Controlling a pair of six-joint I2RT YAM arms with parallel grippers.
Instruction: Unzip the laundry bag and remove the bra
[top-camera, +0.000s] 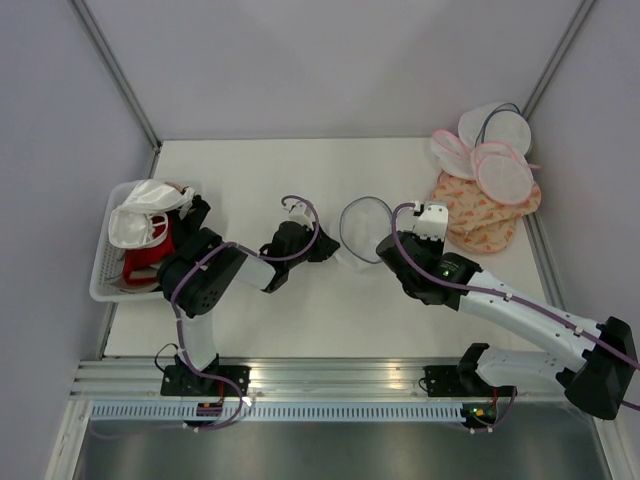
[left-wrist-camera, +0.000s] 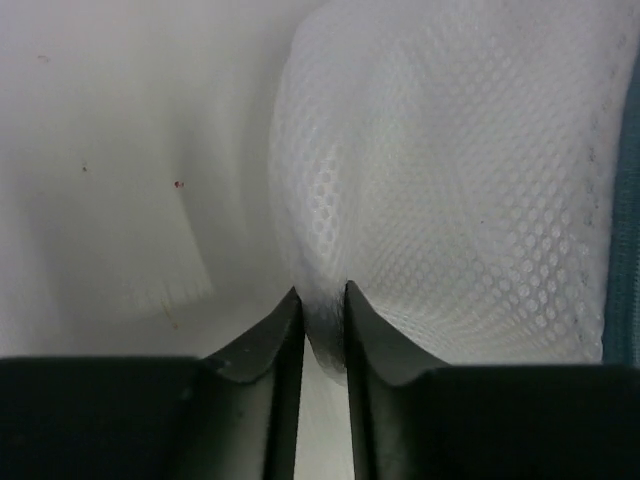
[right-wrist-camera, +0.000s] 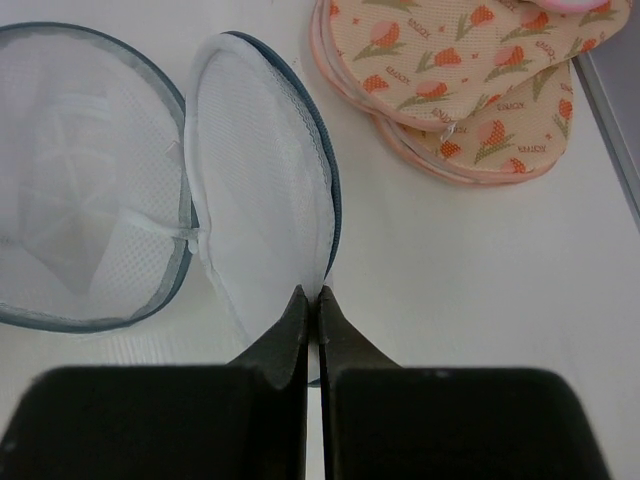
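The laundry bag (top-camera: 365, 222) lies unzipped in the middle of the table, its two white mesh halves with dark grey rims spread side by side (right-wrist-camera: 262, 170). My right gripper (right-wrist-camera: 312, 297) is shut on the near rim of the right half. My left gripper (left-wrist-camera: 323, 300) is closed on a fold of the bag's white honeycomb mesh (left-wrist-camera: 450, 200), coming in from the bag's left (top-camera: 333, 250). I cannot make out the bra; only pale folds (right-wrist-camera: 95, 225) show inside the left half.
A white basket (top-camera: 105, 262) with white and red garments stands at the table's left edge. Peach patterned bags (top-camera: 490, 210) and pink-rimmed white round bags (top-camera: 500, 165) are piled at the back right, close to my right wrist.
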